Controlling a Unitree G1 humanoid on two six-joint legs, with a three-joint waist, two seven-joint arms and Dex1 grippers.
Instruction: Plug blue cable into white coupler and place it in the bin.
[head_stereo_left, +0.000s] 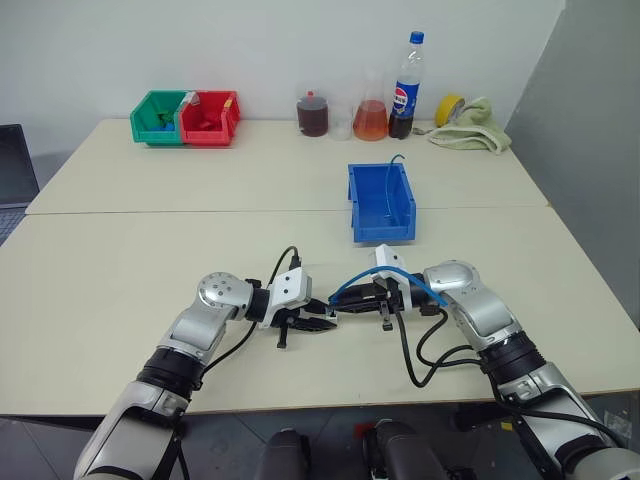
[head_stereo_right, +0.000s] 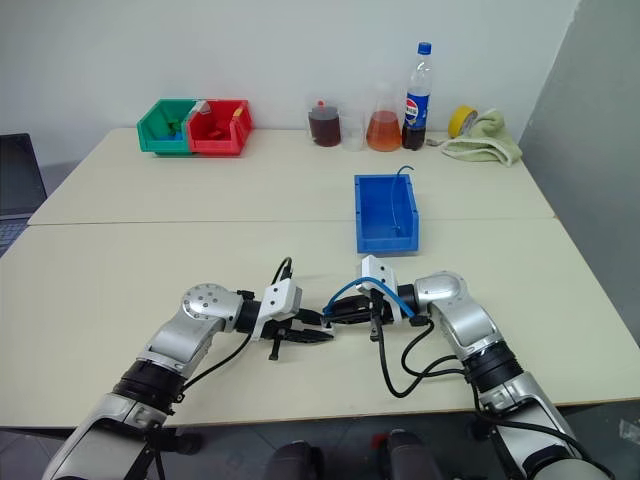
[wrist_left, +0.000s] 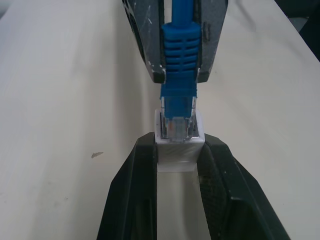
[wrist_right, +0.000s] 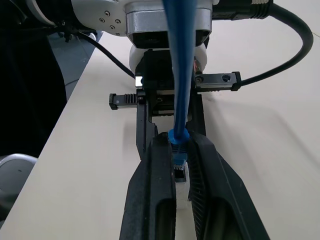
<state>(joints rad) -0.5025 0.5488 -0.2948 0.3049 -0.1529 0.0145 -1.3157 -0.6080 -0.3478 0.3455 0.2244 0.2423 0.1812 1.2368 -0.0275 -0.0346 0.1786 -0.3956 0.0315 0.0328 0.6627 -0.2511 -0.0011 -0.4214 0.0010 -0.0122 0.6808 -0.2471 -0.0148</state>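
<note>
My left gripper (wrist_left: 178, 145) is shut on the white coupler (wrist_left: 177, 161), holding it just above the table. Facing it, my right gripper (wrist_left: 181, 77) is shut on the ribbed plug (wrist_left: 179, 55) of the blue cable (head_stereo_left: 362, 277). The plug's clear tip sits in the coupler's opening. The two grippers meet tip to tip near the table's front middle, left gripper (head_stereo_left: 322, 323) and right gripper (head_stereo_left: 345, 301). The cable arcs back over my right wrist. The bin (head_stereo_left: 353, 205) stands on the table beyond the grippers, slightly to the right.
A thin cable (head_stereo_left: 392, 185) stands up inside the bin. A green bin (head_stereo_left: 157, 117) and a red bin (head_stereo_left: 208, 118) sit at the back left. Two flasks (head_stereo_left: 370, 118), a cola bottle (head_stereo_left: 406, 85), tape (head_stereo_left: 449, 107) and a cloth (head_stereo_left: 472, 136) line the back right.
</note>
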